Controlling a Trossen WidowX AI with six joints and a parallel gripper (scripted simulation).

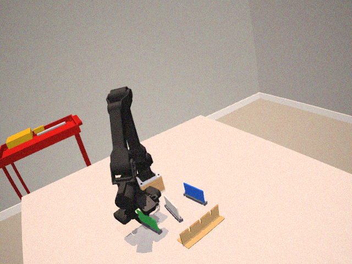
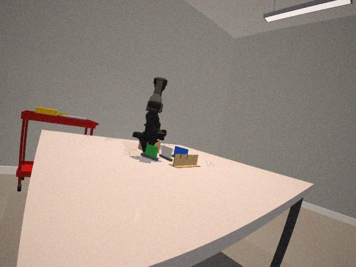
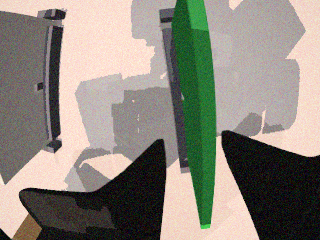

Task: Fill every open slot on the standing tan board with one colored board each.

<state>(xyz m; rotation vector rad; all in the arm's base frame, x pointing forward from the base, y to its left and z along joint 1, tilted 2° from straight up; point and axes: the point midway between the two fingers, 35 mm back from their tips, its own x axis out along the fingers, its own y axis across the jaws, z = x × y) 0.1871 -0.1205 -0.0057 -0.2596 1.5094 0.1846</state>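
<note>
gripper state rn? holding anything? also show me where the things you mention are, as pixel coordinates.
Gripper (image 3: 194,142): partly open, holding nothing; the green board (image 1: 148,220) (image 2: 151,151) (image 3: 202,100) runs between its fingers with a gap on each side and sits in its holder.

the open claw (image 3: 194,142) has a gap on each side of the green board (image 3: 197,100) (image 1: 148,220) (image 2: 151,151). the white board (image 1: 171,207) (image 2: 166,151) (image 3: 22,85) stands nearby, with bare worktop (image 3: 107,55) (image 1: 241,176) (image 2: 143,212) between their holders. beyond it stands the blue board (image 1: 194,192) (image 2: 181,150). the three slots in the tan board (image 1: 198,225) (image 2: 185,160) are unblocked from above.
</note>
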